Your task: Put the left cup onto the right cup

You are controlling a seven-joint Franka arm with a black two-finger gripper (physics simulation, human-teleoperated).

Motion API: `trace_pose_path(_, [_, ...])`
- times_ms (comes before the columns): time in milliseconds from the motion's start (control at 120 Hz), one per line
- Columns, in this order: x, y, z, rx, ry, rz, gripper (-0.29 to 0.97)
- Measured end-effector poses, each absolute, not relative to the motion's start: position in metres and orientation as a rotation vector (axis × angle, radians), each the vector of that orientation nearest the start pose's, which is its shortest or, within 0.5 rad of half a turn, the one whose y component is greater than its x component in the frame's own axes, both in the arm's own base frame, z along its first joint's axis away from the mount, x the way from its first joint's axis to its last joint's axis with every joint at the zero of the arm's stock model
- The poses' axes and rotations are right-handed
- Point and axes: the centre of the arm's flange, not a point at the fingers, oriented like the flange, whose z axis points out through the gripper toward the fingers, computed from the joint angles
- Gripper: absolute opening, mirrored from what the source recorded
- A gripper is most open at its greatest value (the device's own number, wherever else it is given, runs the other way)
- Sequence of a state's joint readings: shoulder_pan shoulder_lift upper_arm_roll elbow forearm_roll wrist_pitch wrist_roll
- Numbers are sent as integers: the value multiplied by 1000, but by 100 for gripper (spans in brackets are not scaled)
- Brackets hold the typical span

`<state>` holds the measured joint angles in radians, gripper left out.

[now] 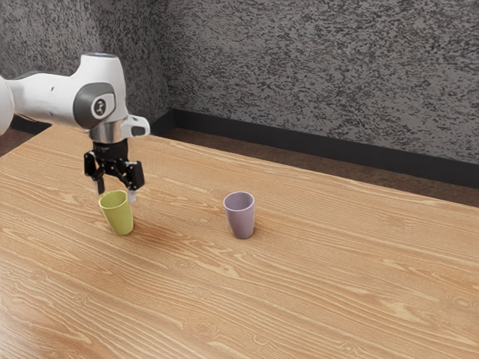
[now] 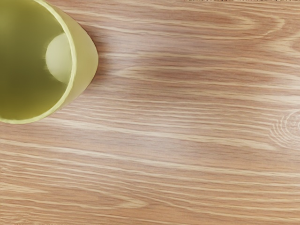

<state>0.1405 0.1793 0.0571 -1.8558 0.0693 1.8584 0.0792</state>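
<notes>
A yellow-green cup (image 1: 117,212) stands upright on the wooden table (image 1: 314,284), toward the exterior view's left. A purple cup (image 1: 239,214) stands upright to its right, well apart from it. My black gripper (image 1: 117,191) hangs just over the green cup's rim and points down. Its fingers are spread and hold nothing, so it is open. In the wrist view the green cup (image 2: 33,61) sits off to one side of my hand. I look down into its hollow inside, with bare wood (image 2: 187,140) under the rest of the hand.
A dark speckled wall (image 1: 322,67) with a black baseboard runs behind the table's far edge. Bare wood stretches in front of and to the right of both cups.
</notes>
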Motion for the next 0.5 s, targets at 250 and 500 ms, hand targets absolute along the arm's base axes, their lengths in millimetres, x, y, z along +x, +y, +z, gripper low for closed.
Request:
trace_pose_path(250, [596,151,398,-3078,-149,254,68])
trace_pose_path(500, [616,161,391,-3085,-121,233,68])
